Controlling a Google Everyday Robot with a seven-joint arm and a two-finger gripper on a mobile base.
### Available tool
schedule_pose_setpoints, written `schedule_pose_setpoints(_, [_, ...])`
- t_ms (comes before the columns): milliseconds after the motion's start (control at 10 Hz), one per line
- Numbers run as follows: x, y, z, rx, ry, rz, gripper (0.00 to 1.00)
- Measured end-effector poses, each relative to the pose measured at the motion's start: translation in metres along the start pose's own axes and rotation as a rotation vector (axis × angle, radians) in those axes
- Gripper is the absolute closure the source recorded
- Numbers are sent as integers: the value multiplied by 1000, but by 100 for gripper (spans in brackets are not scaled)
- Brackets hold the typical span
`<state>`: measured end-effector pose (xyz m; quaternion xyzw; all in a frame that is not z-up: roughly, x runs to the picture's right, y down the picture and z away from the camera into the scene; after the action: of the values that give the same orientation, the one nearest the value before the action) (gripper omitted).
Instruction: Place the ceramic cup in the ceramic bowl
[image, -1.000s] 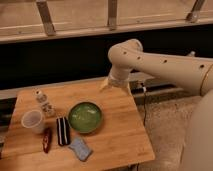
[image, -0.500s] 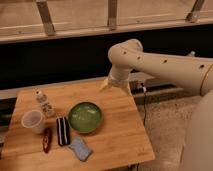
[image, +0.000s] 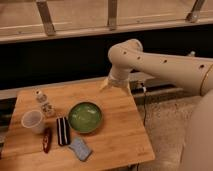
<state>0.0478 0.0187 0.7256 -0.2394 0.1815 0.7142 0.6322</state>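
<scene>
While the gripper (image: 106, 85) hangs above the far edge of the wooden counter (image: 120, 135), open or closed I cannot see, the ceramic cup (image: 33, 121) stands upright at the left, apart from the ceramic bowl (image: 85, 117)

Warm, dim indoor light; brightest along the top, a dark band below it; soft sheen inside the green bowl (image: 85, 118); the tool (image: 107, 85) hangs above the far edge of the table (image: 120, 141).
</scene>
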Motion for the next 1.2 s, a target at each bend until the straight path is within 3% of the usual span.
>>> schedule_pose_setpoints(800, [0,0,0,0,0,0,20])
schedule_pose_setpoints(1000, [-3,5,-3,-8,7,-35,20])
schedule_pose_setpoints(1200, [-1,41,-4,-25,30,-134,20])
